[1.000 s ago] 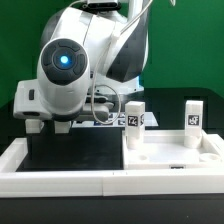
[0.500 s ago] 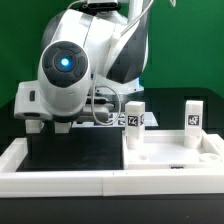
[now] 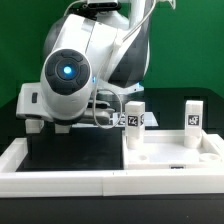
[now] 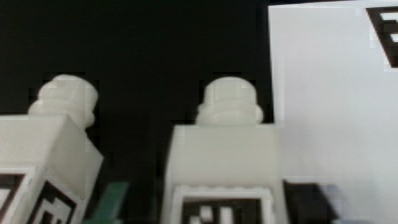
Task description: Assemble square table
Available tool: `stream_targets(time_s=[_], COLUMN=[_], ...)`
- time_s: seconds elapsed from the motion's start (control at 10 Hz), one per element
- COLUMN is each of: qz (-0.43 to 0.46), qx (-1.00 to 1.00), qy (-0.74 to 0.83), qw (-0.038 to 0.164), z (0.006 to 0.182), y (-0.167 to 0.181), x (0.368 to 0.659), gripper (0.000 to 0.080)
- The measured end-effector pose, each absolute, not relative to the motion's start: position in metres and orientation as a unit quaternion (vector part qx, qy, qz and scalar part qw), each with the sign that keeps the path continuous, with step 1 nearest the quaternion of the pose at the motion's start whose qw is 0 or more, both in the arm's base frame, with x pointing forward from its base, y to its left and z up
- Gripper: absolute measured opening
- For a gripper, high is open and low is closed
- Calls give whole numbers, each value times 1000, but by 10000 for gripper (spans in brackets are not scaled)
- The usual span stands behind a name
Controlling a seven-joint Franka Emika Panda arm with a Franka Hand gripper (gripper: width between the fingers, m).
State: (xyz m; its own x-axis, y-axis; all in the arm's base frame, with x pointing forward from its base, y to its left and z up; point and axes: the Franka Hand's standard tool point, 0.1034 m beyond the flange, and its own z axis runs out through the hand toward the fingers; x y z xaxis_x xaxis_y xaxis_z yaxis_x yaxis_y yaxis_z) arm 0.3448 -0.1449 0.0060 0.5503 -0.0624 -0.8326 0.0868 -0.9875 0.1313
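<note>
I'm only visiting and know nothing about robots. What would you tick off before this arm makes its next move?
1. Leg lined up between the gripper fingers: ok.
2. Firm hold on that leg: cannot tell.
3. Neighbouring leg apart from it: ok.
4. Table top lying flat beside them: ok.
5. Two other legs upright: ok.

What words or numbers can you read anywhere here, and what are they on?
No words, numbers or brand names can be read anywhere.
Standing leg at the exterior view's left: a black-and-white pattern tag, no letters.
Standing leg at the exterior view's right: the same kind of tag, no letters.
Square table top: its tag is partly hidden behind the white front rail, so it is unreadable.
</note>
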Motion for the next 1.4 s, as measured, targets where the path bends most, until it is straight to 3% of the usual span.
stream_targets(time_s=[0.1,0.6,0.8,1.1,1.4], qz=[-474,-480,-489,-489,-475], qx=[877,874,867,868,875], qy=[7,9,20,-3,-1], qw=[79,81,91,89,93], z=[6,10,31,68,65], y=[-145,-145,-140,-144,-144], x=[345,345,352,370,375], gripper=[287,287,288,288,288])
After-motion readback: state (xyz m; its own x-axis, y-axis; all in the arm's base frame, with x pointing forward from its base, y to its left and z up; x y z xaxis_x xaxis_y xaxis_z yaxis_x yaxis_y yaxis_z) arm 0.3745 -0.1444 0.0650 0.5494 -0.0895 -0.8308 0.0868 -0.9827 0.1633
